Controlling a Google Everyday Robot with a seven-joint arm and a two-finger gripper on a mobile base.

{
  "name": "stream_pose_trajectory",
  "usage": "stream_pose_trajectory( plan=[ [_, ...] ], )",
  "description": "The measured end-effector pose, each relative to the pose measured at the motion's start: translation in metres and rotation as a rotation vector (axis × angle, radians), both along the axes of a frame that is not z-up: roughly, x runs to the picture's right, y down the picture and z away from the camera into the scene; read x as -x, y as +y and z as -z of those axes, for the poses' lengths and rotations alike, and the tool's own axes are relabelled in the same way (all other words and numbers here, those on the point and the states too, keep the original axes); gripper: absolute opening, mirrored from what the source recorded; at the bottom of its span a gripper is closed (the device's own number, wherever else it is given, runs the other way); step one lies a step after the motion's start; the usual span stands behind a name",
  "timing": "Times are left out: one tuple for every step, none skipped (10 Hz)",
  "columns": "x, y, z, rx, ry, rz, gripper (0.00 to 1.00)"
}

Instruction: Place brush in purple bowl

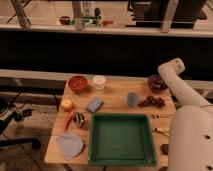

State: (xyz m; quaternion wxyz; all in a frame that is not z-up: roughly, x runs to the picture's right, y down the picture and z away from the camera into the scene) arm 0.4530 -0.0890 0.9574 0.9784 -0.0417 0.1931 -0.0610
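Observation:
The purple bowl (155,83) stands at the table's far right corner, its right side hidden behind my white arm (176,82). The arm rises from the lower right and bends at a rounded joint just above the bowl. My gripper is in view. Two thin pale sticks lie right of the green tray: one (156,116) near its top right corner, one (161,132) further down. Either may be the brush; I cannot tell.
A green tray (150,142) fills the table's front middle. Around it are a red bowl (77,83), white cup (99,82), grey-blue cup (132,98), dark red grapes (152,102), blue sponge (94,104), yellow fruit (66,104), red chili (69,119) and grey cloth (70,145).

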Motion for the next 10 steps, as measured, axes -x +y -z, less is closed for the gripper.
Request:
stream_pose_trajectory(
  plan=[
    [0.0009,-0.0005,-0.0002,0.001,0.0,0.001,0.0],
    [0.0012,-0.0007,-0.0003,0.001,0.0,0.003,0.03],
    [0.0006,-0.0002,-0.0001,0.002,0.001,0.002,0.12],
    [0.0001,-0.0003,0.0001,0.001,0.001,0.002,0.22],
    [-0.0002,-0.0001,0.0002,0.001,0.001,0.001,0.3],
    [0.0001,-0.0003,0.0002,0.001,0.001,0.002,0.42],
    [0.0002,-0.0003,0.0001,0.001,0.001,0.002,0.5],
    [0.0004,-0.0004,0.0,0.001,0.001,0.002,0.62],
    [0.0001,-0.0003,0.0001,0.001,0.001,0.002,0.7],
    [0.0,-0.0004,0.0002,0.001,0.001,0.002,0.78]
  ],
)
